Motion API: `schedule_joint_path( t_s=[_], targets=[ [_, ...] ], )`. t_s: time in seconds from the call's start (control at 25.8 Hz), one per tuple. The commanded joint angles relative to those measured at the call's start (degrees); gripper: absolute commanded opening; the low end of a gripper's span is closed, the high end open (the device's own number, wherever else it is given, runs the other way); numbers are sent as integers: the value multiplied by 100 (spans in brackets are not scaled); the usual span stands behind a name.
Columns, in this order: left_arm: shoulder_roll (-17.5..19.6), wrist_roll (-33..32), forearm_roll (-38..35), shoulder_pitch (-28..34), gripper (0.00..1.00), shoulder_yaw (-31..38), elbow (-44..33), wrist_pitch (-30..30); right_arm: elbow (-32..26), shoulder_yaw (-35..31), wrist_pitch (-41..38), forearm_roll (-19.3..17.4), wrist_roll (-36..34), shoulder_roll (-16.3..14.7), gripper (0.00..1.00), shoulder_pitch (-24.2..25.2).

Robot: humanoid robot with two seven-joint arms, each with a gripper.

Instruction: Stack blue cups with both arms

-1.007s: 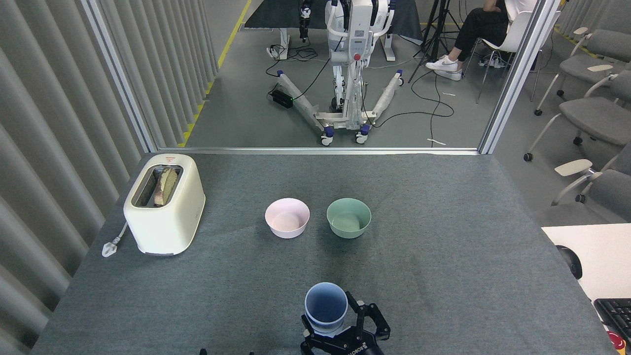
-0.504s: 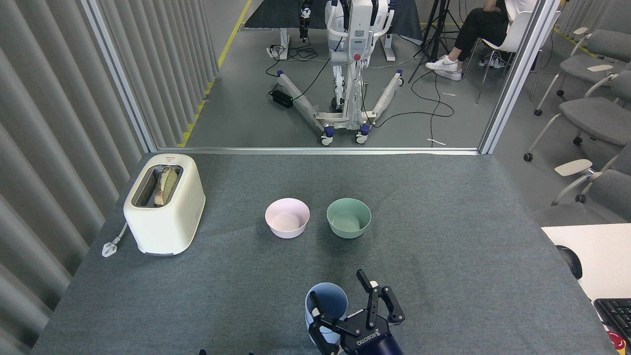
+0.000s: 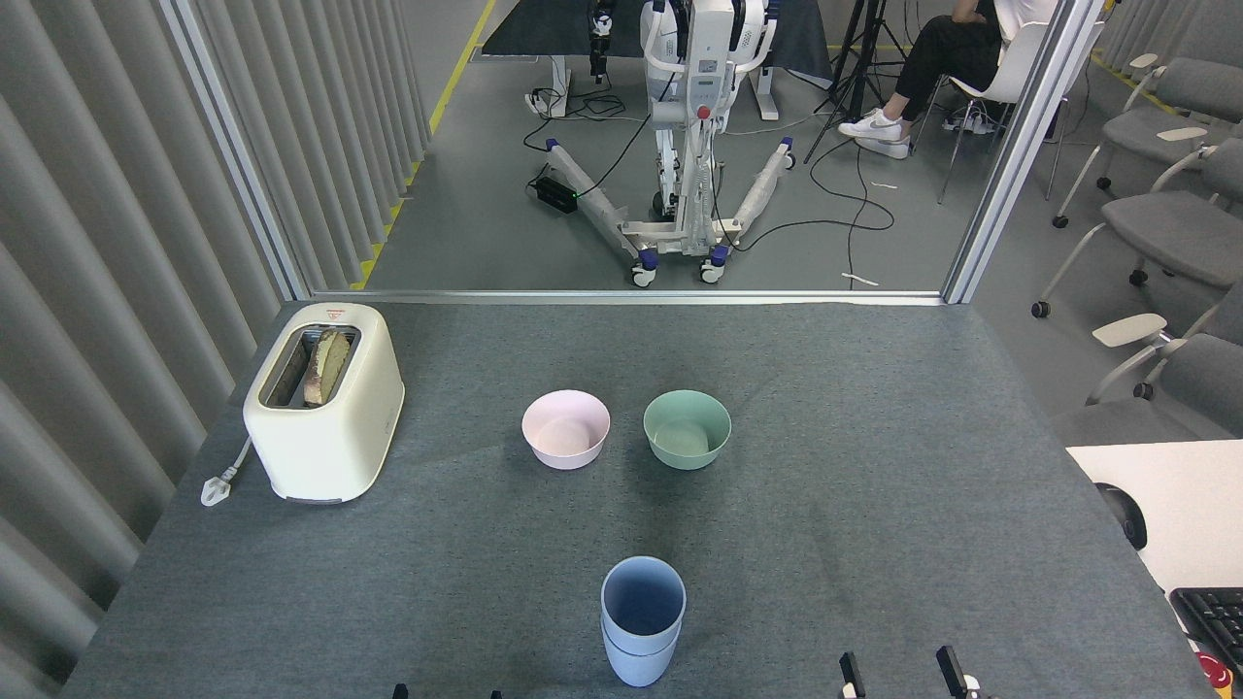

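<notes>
Lower centre of the frame: the blue cups (image 3: 642, 621), one nested in the other, upright near the table's (image 3: 874, 544) front edge, open grey cloth on every side; lower right edge: two fingertips (image 3: 851, 673) of the right gripper (image 3: 898, 672), spread apart, holding nothing, clear of the cups; left gripper barely visible at the bottom edge, jaw state cannot be told; mid-table: pink bowl (image 3: 566, 429) beside mint-green bowl (image 3: 687, 428); left: toaster (image 3: 324, 400) with bread; beyond: another robot's stand (image 3: 689, 146).
</notes>
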Motion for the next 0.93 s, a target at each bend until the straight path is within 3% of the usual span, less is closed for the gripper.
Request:
schedule_joint_path(
  t_s=[0.0, 0.23, 0.89],
  targets=[
    [-4, -2, -8, -18, 100, 7, -8, 7, 318, -92, -4, -40, -343, -133, 99, 255],
    [40, 7, -8, -97, 100, 7, 1, 7, 458, -92, -39, -611, -387, -115, 100, 238],
    [40, 34, -8, -80, 100, 95, -17, 25, 529, -110, -30, -646, -308, -124, 100, 238]
  ],
)
